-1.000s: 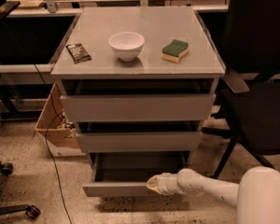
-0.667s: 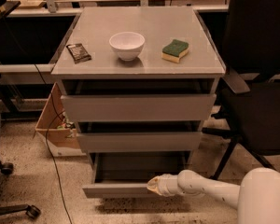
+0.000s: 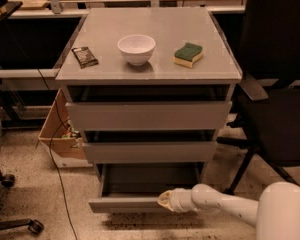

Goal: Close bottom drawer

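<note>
Bench: a grey three-drawer cabinet, its flat top (image 3: pixel 155 24) squared to me, all four edges showing.
Bench top: a white bowl (image 3: pixel 136 49) sits mid-top toward the front edge, a green-and-yellow sponge (image 3: pixel 188 54) near the right edge, and a dark packet (image 3: pixel 84 56) near the front-left corner.
Upper drawers: the top drawer (image 3: pixel 147 115) and middle drawer (image 3: pixel 149 151) each stand slightly out, with dark gaps above them.
Bottom drawer: the bottom drawer (image 3: pixel 122 204) is pulled well out below the bench's front edge, its shallow tray open to view.
Gripper: the gripper (image 3: pixel 165 200) is low, at the drawer's front face, right of its middle. It is shut; I cannot tell whether it touches.
Arm: the white arm (image 3: pixel 225 206) reaches in from the lower right, just above the floor.
Room to the right: a black chair (image 3: pixel 280 109) stands close beside the bench's right edge.
Room to the left: a cardboard box (image 3: pixel 57 129) is by the left edge, with a cable (image 3: pixel 57 169) trailing over the speckled floor.
</note>
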`<state>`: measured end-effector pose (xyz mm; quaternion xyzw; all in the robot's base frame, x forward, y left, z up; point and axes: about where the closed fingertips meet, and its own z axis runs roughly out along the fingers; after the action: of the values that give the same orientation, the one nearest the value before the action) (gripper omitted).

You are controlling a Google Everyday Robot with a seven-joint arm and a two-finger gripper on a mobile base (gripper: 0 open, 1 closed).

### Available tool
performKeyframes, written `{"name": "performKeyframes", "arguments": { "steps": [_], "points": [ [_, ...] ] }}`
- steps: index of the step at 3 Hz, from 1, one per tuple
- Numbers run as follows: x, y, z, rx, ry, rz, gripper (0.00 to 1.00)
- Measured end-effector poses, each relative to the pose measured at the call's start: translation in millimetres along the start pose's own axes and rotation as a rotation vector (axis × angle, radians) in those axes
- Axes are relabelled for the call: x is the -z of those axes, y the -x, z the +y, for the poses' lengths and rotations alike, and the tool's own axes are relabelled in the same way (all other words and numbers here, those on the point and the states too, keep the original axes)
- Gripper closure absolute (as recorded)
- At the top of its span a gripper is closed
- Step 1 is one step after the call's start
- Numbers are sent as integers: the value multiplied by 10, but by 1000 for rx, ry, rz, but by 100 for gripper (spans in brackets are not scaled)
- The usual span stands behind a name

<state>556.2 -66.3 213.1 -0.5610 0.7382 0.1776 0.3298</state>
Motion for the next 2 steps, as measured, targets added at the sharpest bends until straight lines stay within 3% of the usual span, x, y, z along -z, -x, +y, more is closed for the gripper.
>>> {"name": "performKeyframes", "arguments": {
  "steps": [2],
  "points": [
    [15,51,-33,16,-6,-9,100]
  ]
}}
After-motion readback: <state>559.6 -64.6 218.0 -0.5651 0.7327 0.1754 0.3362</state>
